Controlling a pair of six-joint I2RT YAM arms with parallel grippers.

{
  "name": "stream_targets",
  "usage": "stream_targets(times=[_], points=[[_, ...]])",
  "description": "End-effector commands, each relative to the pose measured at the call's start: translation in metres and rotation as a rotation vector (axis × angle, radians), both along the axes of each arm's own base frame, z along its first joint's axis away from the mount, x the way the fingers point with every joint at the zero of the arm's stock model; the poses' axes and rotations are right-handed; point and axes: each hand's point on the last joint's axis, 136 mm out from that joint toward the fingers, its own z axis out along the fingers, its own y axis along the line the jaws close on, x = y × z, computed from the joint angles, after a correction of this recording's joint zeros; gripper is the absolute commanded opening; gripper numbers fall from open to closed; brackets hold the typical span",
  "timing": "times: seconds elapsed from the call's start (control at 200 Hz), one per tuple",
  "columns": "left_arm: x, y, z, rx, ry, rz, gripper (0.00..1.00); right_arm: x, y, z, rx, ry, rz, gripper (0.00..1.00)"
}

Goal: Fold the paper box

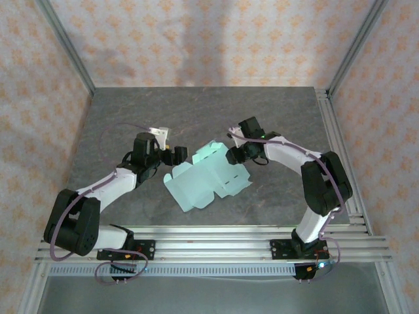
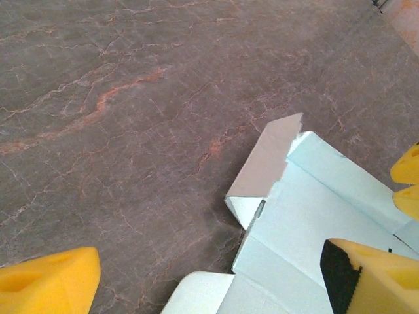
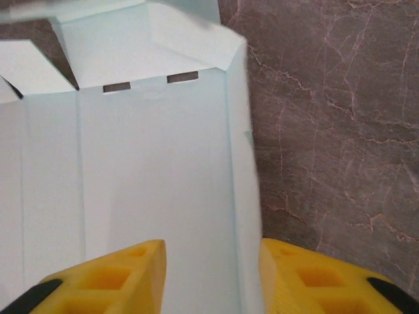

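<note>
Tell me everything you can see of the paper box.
The paper box is a pale mint-green sheet of thin card, die-cut and not yet folded up. It has creased panels, angled flaps and small slots. It lies mostly flat near the middle of the table, one end flap tilted up. One side panel's edge rises inside the open right claw; contact is unclear.

- Top view: high behind both arm bases (image 1: 127, 250), looking down and forward across the whole desk (image 1: 131, 124).
- Left wrist: close, slanting down at the desk.
- Right wrist: closer still, over the paper box (image 3: 131, 163), which all three share.
</note>
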Motion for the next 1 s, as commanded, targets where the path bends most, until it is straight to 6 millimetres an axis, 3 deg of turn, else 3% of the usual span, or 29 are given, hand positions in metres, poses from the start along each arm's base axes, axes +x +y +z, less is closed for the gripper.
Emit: stream_targets(times=[0.0, 0.26, 0.546, 0.996], points=[[0.005, -0.002, 0.013, 0.014, -0.027, -0.01, 0.89, 0.008, -0.002, -0.004, 0.034, 0.001, -0.036, 0.44], [0.007, -0.005, 0.012, 0.01, -0.015, -0.025, 0.89, 0.014, -0.004, -0.023, 0.033, 0.057, -0.077, 0.44], [0.007, -0.005, 0.013, 0.008, -0.02, -0.027, 0.89, 0.007, -0.004, -0.038, 0.044, 0.099, -0.103, 0.34], [0.008, -0.007, 0.011, 0.002, -0.017, -0.034, 0.89, -0.002, -0.005, -0.03, 0.091, 0.045, -0.095, 0.24]])
